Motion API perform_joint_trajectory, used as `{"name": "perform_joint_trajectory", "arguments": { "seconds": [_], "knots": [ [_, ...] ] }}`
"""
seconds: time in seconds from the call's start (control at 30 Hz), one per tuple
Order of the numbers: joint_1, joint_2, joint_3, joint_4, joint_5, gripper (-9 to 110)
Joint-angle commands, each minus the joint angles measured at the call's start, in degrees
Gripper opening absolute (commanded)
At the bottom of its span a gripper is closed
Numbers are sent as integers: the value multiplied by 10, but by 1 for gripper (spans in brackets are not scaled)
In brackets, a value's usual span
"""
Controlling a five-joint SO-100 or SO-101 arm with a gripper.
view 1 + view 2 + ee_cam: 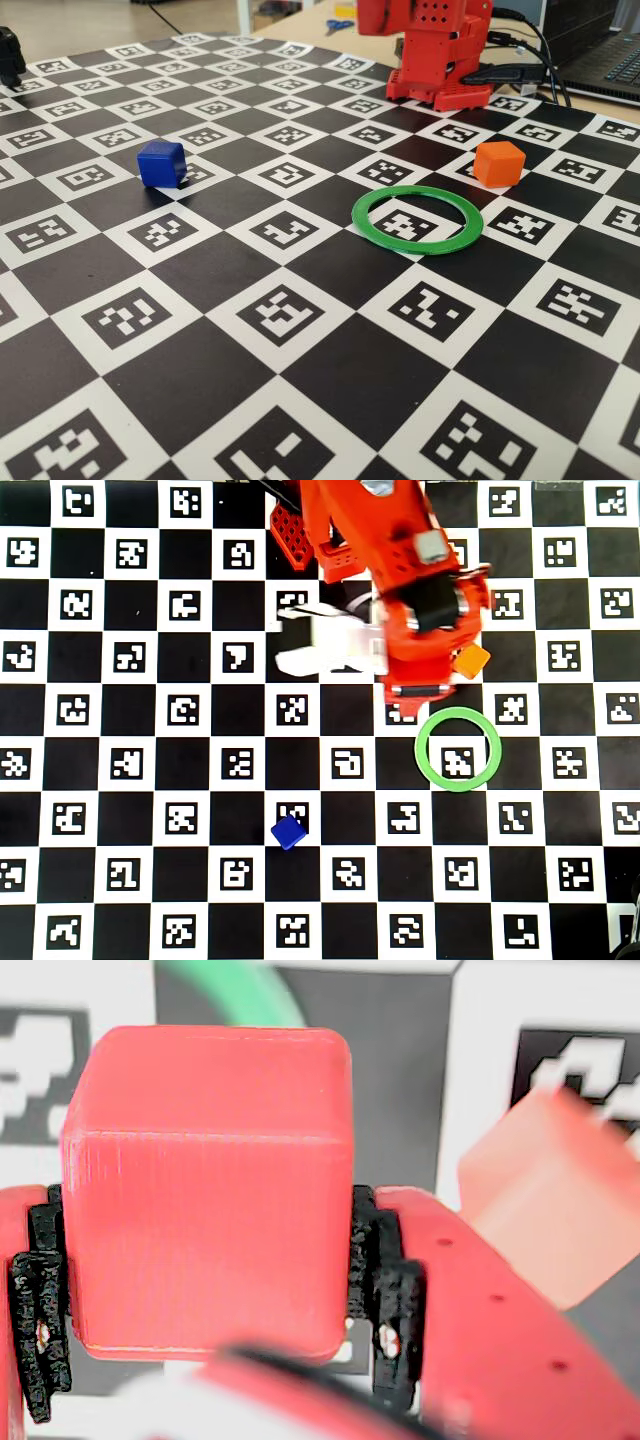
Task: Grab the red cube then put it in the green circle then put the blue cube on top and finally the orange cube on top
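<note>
1. Checkered marker squares cover the desk [300,400], with a laptop and cables at its far right edge in the fixed view.
2. Overhead, the red arm [400,570] reaches down from 12 o'clock, bent over the board's upper middle.
3. Its claw [205,1290] is clamped on the red cube [210,1190], black pads [385,1290] pressing both sides.
4. The green circle [458,749] lies flat and empty at the arm's 5 o'clock.
5. The orange cube [470,661] sits near the ring's 12 o'clock, beside the arm.
6. The blue cube [288,832] stands well apart at the ring's 8 o'clock, open board around it.
</note>
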Motion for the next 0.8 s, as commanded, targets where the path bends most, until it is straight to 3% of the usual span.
{"name": "perform_joint_trajectory", "arguments": {
  "seconds": [0.0, 0.77],
  "knots": [
    [-20, -34, -86, -27, 27, -1],
    [-36, -188, -56, -220, 25, -1]
  ]
}}
